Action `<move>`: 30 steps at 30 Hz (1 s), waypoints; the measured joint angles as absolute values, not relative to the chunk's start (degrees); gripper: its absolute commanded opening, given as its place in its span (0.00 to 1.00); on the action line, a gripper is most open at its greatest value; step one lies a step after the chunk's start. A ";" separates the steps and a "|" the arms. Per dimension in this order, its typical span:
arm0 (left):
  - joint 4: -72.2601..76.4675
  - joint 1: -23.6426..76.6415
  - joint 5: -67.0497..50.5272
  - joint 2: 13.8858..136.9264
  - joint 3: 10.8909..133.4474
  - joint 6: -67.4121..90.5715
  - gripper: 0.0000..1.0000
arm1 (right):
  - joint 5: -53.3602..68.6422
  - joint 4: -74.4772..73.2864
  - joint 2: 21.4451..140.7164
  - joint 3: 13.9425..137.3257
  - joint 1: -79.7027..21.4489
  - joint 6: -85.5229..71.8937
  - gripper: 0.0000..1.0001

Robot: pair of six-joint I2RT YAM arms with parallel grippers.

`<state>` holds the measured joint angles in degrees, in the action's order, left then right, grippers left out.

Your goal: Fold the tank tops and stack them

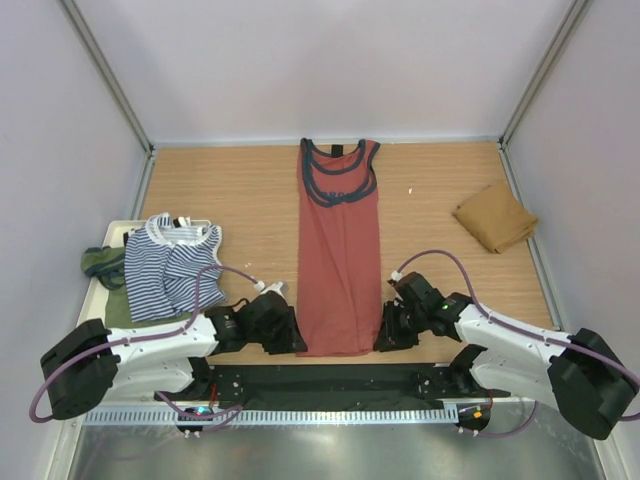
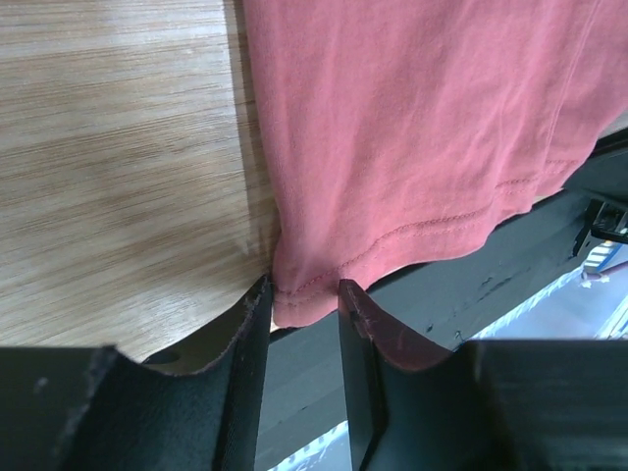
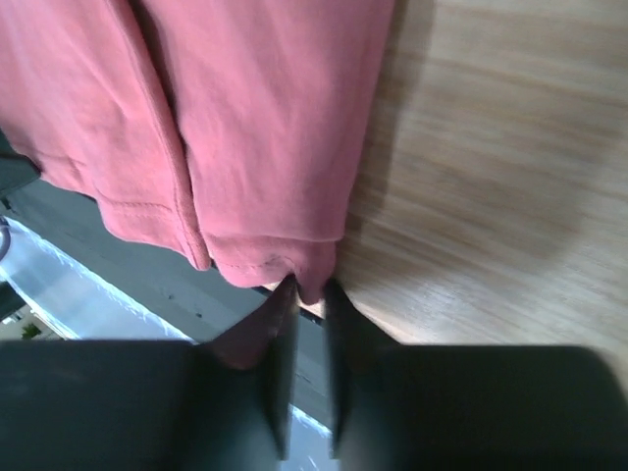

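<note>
right hand (image 3: 309, 289) is pressed nearly together on the near right hem corner of the rust-red tank top (image 1: 338, 270). left hand (image 2: 304, 296) has its fingers a little apart with the near left hem corner between them; i cannot tell whether it grips yet. the red top lies in a long narrow strip down the middle of the table (image 1: 240, 200), its sides apparently folded in, navy-trimmed neck at the far end and hem at the near edge, so a crosswise fold looks to be the step in hand.

the tan-brown top (image 1: 494, 216) sits folded in a compact square at the far right, well apart. the striped top (image 1: 170, 265) lies loosely spread at the left, over the olive green top (image 1: 100, 262), both unfolded. judging by this, about one and a half of four are folded and nothing is stacked.

the table is light wood grain, with a black rail along its near edge. pale plain walls close it in on three sides.
</note>
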<state>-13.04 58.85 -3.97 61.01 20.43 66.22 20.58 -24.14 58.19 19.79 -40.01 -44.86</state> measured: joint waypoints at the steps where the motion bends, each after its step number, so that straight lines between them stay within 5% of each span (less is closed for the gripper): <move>1: -12.88 58.94 -3.97 61.01 20.32 66.37 0.34 | 20.47 -23.79 58.59 19.68 -41.12 -45.28 0.14; 5: -12.45 59.18 -3.99 60.75 19.73 67.24 0.28 | 19.05 -23.90 57.76 19.38 -45.32 -47.94 0.02; 9: -12.21 59.24 -3.95 59.75 18.81 67.61 0.22 | 17.63 -24.86 54.35 19.35 -46.57 -49.80 0.01; 14: -12.34 59.29 -4.10 59.55 18.20 68.07 0.00 | 16.86 -26.33 51.31 19.33 -46.87 -51.03 0.01; 30: -23.03 56.95 0.01 56.23 31.94 62.65 0.00 | 8.95 -37.17 54.28 36.91 -46.22 -45.50 0.01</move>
